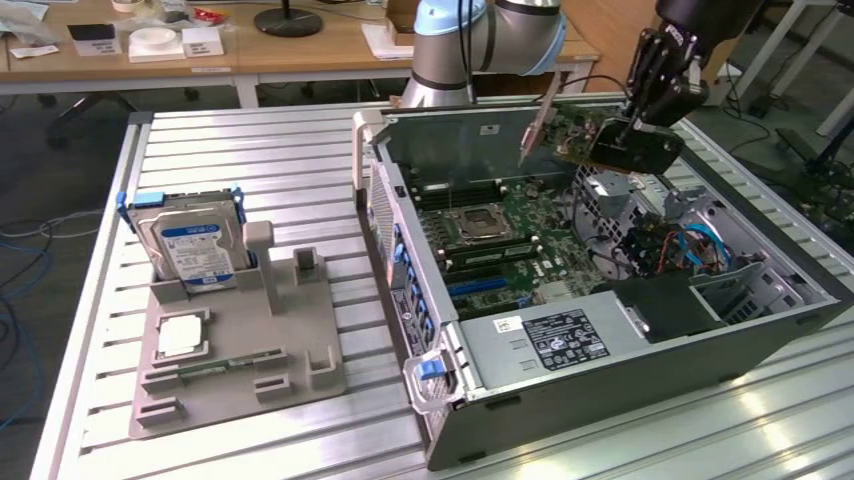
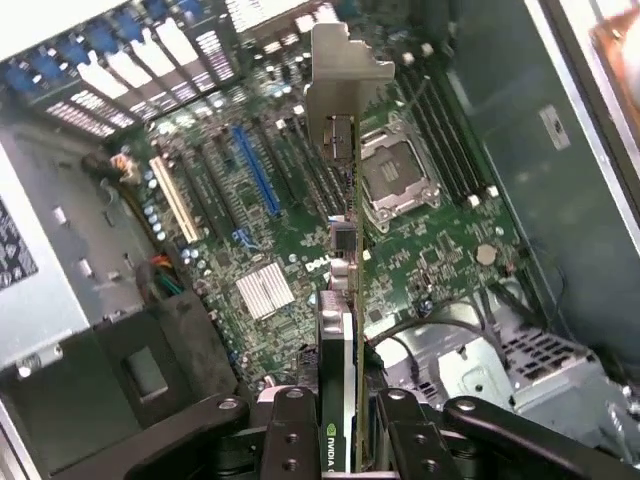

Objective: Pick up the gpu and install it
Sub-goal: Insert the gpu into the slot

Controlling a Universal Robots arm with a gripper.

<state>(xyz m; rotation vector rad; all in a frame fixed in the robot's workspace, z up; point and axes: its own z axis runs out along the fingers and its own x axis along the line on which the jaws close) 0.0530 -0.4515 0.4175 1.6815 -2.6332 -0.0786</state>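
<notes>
The gpu (image 1: 594, 140) is a dark green card with a black cooler and a pale metal bracket. It hangs tilted above the back right of the open computer case (image 1: 747, 335). My gripper (image 1: 638, 122) is shut on its upper edge. In the wrist view the gpu (image 2: 346, 260) shows edge-on, its bracket (image 2: 340, 85) pointing away from the gripper (image 2: 345, 445), whose fingers (image 2: 290, 440) clamp the card on both sides. Well below it lies the motherboard (image 2: 440, 250), with a blue slot (image 2: 255, 170) and a white slot (image 2: 175, 200). The card is clear of the board.
A grey fixture (image 1: 287, 350) on the slatted table, at the exterior view's left, holds a silver hard drive (image 1: 194, 245), a white square part (image 1: 180, 338) and a narrow memory stick (image 1: 220, 365). Inside the case are the power supply (image 1: 547, 340), drive cage (image 1: 634, 195) and cables (image 1: 681, 250).
</notes>
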